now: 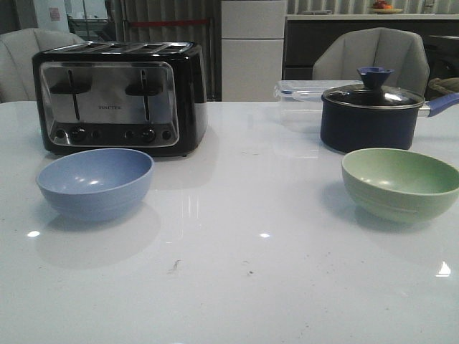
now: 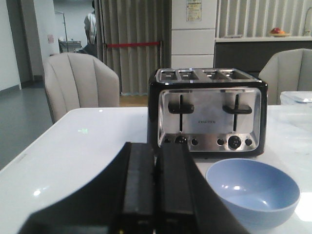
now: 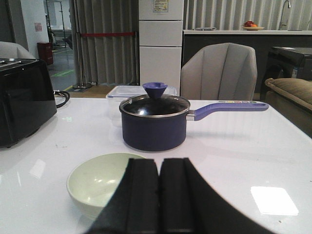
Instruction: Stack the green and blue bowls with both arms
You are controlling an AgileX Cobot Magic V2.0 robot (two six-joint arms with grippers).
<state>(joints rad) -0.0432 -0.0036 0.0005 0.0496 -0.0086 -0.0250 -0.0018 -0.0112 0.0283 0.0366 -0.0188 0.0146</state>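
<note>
Blue bowl (image 1: pixel 95 182) and green bowl (image 1: pixel 400 183) rest well apart on the worktop (image 1: pixel 244 272) — both upright. Left claw (image 2: pixel 155 195) and right claw (image 3: pixel 159 195) — fingers together, gripping nothing.

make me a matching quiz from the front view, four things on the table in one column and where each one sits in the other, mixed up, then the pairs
Things:
1. blue bowl
2. green bowl
3. toaster
4. navy pot

Places:
A. back right, glass lid on, handle pointing right
B. front left, empty, in front of the toaster
C. back left, slots up, levers facing the camera
D. front right, empty, in front of the pot

Pairs: 1-B, 2-D, 3-C, 4-A
</note>
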